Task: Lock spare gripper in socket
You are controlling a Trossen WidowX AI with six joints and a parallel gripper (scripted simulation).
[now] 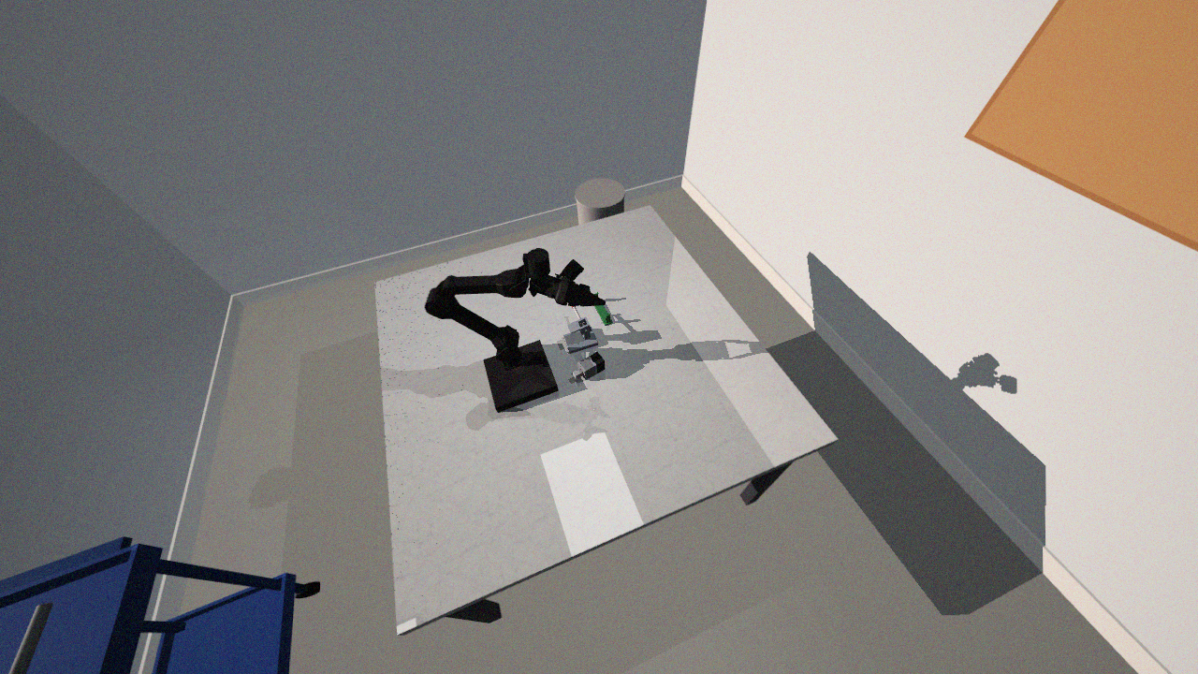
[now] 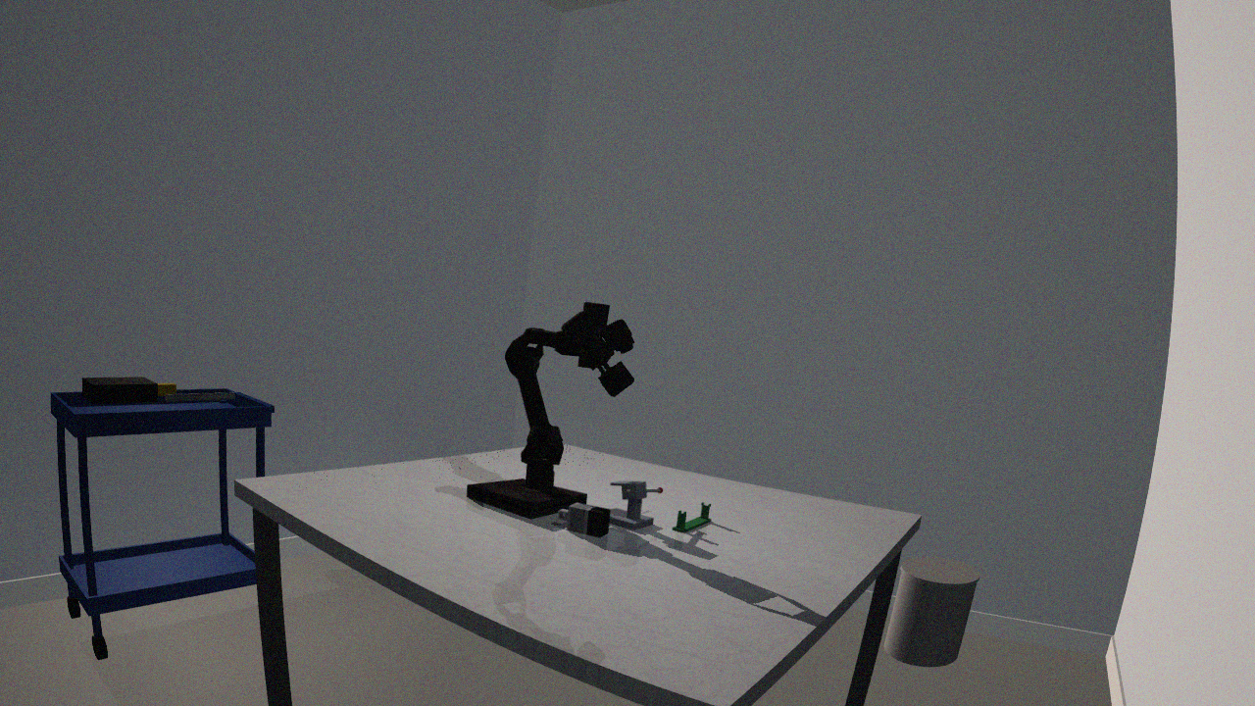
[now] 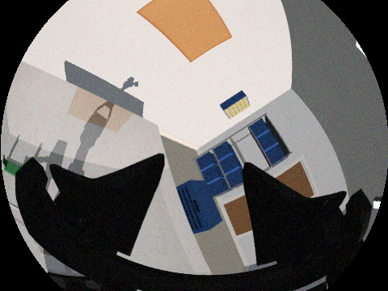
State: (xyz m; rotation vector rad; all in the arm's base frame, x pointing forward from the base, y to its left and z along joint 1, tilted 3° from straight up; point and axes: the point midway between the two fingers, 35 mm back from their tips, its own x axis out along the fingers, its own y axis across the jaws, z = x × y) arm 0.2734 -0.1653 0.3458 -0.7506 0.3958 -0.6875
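Note:
The grey mount (image 1: 580, 339) (image 2: 633, 506) stands upright on the table, beside the arm's base. The lock pin's red knob (image 2: 660, 489) sticks out sideways from its socket. The spare gripper (image 1: 592, 366) (image 2: 587, 519), a grey and black block with a spigot, lies on the table beside the mount. My gripper (image 2: 621, 358) (image 3: 204, 164) is open and empty, held high above the table and pointing outward from the base. It touches nothing in view. In the top view the arm's end partly covers the green cradle, and the fingers' gap is hard to make out.
A green cradle (image 1: 605, 315) (image 2: 692, 524) (image 3: 13, 167) with two uprights stands on the table (image 1: 469, 503) (image 2: 438, 544) beyond the mount. The arm's black base (image 1: 518, 381) (image 2: 513, 496) is close to the spare gripper. A blue trolley (image 2: 162, 419) and a grey bin (image 1: 599, 194) (image 2: 929, 614) stand off the table.

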